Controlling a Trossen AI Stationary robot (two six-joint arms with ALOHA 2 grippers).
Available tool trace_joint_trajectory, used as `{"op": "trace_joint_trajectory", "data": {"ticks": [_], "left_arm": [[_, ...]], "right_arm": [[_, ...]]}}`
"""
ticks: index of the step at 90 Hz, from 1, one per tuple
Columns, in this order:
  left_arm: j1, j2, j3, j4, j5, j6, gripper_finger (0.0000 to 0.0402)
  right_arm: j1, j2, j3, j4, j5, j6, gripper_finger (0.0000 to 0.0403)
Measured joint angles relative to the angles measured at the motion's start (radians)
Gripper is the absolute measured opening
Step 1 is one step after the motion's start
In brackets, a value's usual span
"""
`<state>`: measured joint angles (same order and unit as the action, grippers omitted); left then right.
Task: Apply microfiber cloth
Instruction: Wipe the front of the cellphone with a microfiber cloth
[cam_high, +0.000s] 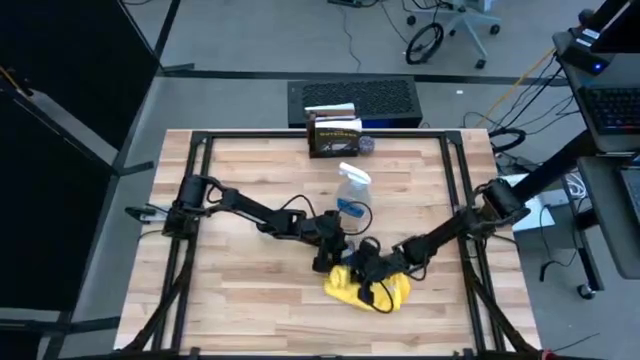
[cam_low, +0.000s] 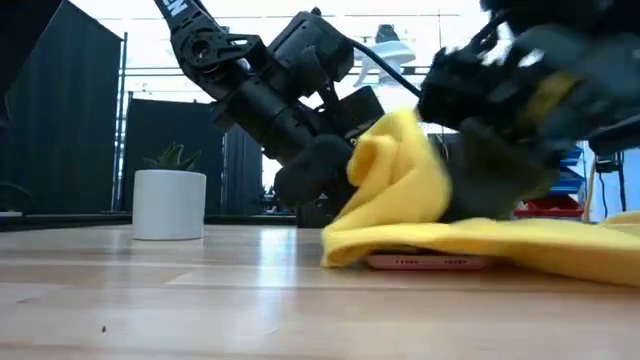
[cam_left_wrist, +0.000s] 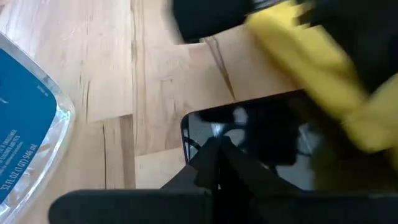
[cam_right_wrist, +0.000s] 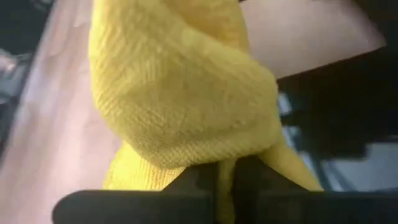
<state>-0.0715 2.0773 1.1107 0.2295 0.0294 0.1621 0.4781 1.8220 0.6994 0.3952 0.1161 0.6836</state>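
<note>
The yellow microfiber cloth (cam_high: 370, 288) lies bunched near the table's front middle. It is draped over a black smartphone (cam_left_wrist: 267, 134) that lies flat on the wood, its pink edge (cam_low: 425, 262) showing under the cloth. My right gripper (cam_right_wrist: 227, 171) is shut on the cloth above the phone. My left gripper (cam_left_wrist: 214, 149), shut, comes from the left and meets the phone's uncovered end. A clear spray bottle with a blue label (cam_high: 352, 190) lies just beyond both grippers. My left gripper presses its shut fingertips on the phone's screen near the uncovered end (cam_left_wrist: 208, 134), slanting down from the table's left. The phone lies flat on the table. My right gripper pinches a gathered fold of the cloth (cam_right_wrist: 217, 152) between its two fingers, slanting down from the right. The bunch stands up in front of the fingers (cam_low: 400, 170), and the rest trails over the phone onto the table (cam_low: 560, 245).
A dark box with a white card (cam_high: 333, 133) stands at the far edge, with a small round object (cam_high: 366, 145) beside it. Black frame rails (cam_high: 200, 200) run along the table's sides. A white pot with a plant (cam_low: 168, 203) shows at the left in the low view.
</note>
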Motion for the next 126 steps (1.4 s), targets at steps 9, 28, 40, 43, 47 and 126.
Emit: {"op": "trace_joint_trajectory", "data": {"ticks": [9,28,40,43,47,126], "left_arm": [[-0.001,0.0,0.0,0.0,-0.001,0.0,0.0],[-0.001,0.0,0.0,0.004,-0.003,0.001,0.0],[-0.001,0.0,0.0,0.005,-0.003,0.001,0.0],[-0.001,0.0,0.0,0.005,-0.003,0.001,0.0],[-0.001,0.0,0.0,0.005,-0.003,0.001,0.0],[0.012,-0.001,0.0,-0.006,-0.001,-0.051,0.0]], "right_arm": [[0.026,-0.025,-0.004,-0.028,-0.088,-0.021,0.0002],[0.002,-0.291,-0.003,-0.302,0.063,-0.203,0.0002],[-0.045,-0.402,-0.004,-0.445,0.27,-0.246,0.0002],[-0.061,-0.407,-0.004,-0.436,0.29,-0.258,0.0002],[-0.082,-0.401,-0.003,-0.411,0.293,-0.271,0.0002],[0.014,-0.038,-0.004,-0.044,-0.155,-0.079,0.0002]]}}
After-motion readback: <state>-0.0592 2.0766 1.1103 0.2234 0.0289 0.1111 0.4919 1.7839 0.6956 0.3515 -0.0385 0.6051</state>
